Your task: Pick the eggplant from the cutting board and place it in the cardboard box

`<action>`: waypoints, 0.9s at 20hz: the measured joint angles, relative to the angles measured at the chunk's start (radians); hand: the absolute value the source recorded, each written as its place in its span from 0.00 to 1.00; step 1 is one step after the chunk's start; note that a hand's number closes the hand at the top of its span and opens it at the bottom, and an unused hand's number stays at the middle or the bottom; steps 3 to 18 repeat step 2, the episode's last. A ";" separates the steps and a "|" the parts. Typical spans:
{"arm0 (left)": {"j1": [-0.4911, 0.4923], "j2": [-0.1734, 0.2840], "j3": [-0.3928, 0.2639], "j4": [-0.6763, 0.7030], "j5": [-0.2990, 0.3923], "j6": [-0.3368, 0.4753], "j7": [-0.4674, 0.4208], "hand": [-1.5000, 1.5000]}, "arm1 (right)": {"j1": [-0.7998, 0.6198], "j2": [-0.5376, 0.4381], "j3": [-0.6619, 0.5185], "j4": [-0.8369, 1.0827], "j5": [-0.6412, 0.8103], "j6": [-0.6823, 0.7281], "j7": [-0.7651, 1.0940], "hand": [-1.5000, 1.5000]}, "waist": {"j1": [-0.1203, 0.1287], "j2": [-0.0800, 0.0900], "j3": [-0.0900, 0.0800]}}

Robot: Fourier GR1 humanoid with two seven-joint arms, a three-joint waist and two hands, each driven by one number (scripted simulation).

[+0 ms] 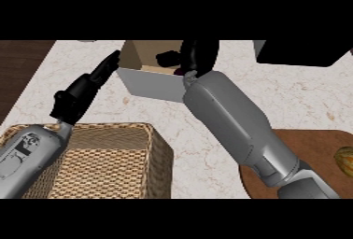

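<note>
Right hand point(194, 55) is extended over the open top of the cardboard box point(153, 83), forearm running up from the lower right across the counter point(296, 100). Fingers are curled, and a small dark purplish patch shows just under them at the box's near rim, which I take to be the eggplant point(179, 72); most of it is hidden by the hand, so its long axis cannot be read. Judgement: the hand is closed around the eggplant, holding it above or just inside the box opening, so the thing lies directly below the palm and not off to either side. The coming move looks like a straight release downward, with little sideways correction needed. Cutting board point(312, 156) sits at lower right, well apart from the box, partly under the right forearm; it carries only a yellowish object point(345, 158) at the right edge, kind unclear. Left hand point(88, 86) rests just left of the box, fingers straight and pointing up-right, holding nothing, above a wicker basket point(114, 161) at lower left. Right hand is plainly the working one. A dark object point(303, 52) sits at the upper right of the counter.
</note>
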State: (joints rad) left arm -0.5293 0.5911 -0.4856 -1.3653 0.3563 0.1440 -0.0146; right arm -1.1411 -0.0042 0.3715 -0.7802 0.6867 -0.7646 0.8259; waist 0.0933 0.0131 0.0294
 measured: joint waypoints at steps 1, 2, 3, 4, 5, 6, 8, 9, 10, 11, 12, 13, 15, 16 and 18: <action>0.005 0.001 0.004 0.000 0.008 -0.001 -0.003 0.50 | 0.011 0.000 -0.013 -0.019 -0.013 -0.042 -0.023 0.00 | -0.005 -0.001 0.001; 0.009 0.001 0.006 0.000 0.009 0.000 -0.004 0.50 | 0.023 0.000 -0.023 -0.037 -0.026 -0.078 -0.043 0.00 | -0.007 -0.003 0.001; 0.009 0.001 0.006 0.000 0.009 0.000 -0.004 0.50 | 0.023 0.000 -0.023 -0.037 -0.026 -0.078 -0.043 0.00 | -0.007 -0.003 0.001; 0.009 0.001 0.006 0.000 0.009 0.000 -0.004 0.50 | 0.023 0.000 -0.023 -0.037 -0.026 -0.078 -0.043 0.00 | -0.007 -0.003 0.001; 0.009 0.001 0.006 0.000 0.009 0.000 -0.004 0.50 | 0.023 0.000 -0.023 -0.037 -0.026 -0.078 -0.043 0.00 | -0.007 -0.003 0.001; 0.009 0.001 0.006 0.000 0.009 0.000 -0.004 0.50 | 0.023 0.000 -0.023 -0.037 -0.026 -0.078 -0.043 0.00 | -0.007 -0.003 0.001; 0.009 0.001 0.006 0.000 0.009 0.000 -0.004 0.50 | 0.023 0.000 -0.023 -0.037 -0.026 -0.078 -0.043 0.00 | -0.007 -0.003 0.001; 0.009 0.001 0.006 0.000 0.009 0.000 -0.004 0.50 | 0.023 0.000 -0.023 -0.037 -0.026 -0.078 -0.043 0.00 | -0.007 -0.003 0.001; 0.009 0.001 0.006 0.000 0.009 0.000 -0.004 0.50 | 0.023 0.000 -0.023 -0.037 -0.026 -0.078 -0.043 0.00 | -0.007 -0.003 0.001; 0.009 0.001 0.006 0.000 0.009 0.000 -0.004 0.50 | 0.023 0.000 -0.023 -0.037 -0.026 -0.078 -0.043 0.00 | -0.007 -0.003 0.001; 0.009 0.001 0.006 0.000 0.009 0.000 -0.004 0.50 | 0.023 0.000 -0.023 -0.037 -0.026 -0.078 -0.043 0.00 | -0.007 -0.003 0.001; 0.009 0.001 0.006 0.000 0.009 0.000 -0.004 0.50 | 0.023 0.000 -0.023 -0.037 -0.026 -0.078 -0.043 0.00 | -0.007 -0.003 0.001; 0.009 0.001 0.006 0.000 0.009 0.000 -0.004 0.50 | 0.023 0.000 -0.023 -0.037 -0.026 -0.078 -0.043 0.00 | -0.007 -0.003 0.001; 0.009 0.001 0.006 0.000 0.009 0.000 -0.004 0.50 | 0.023 0.000 -0.023 -0.037 -0.026 -0.078 -0.043 0.00 | -0.007 -0.003 0.001; 0.009 0.001 0.006 0.000 0.009 0.000 -0.004 0.50 | 0.023 0.000 -0.023 -0.037 -0.026 -0.078 -0.043 0.00 | -0.007 -0.003 0.001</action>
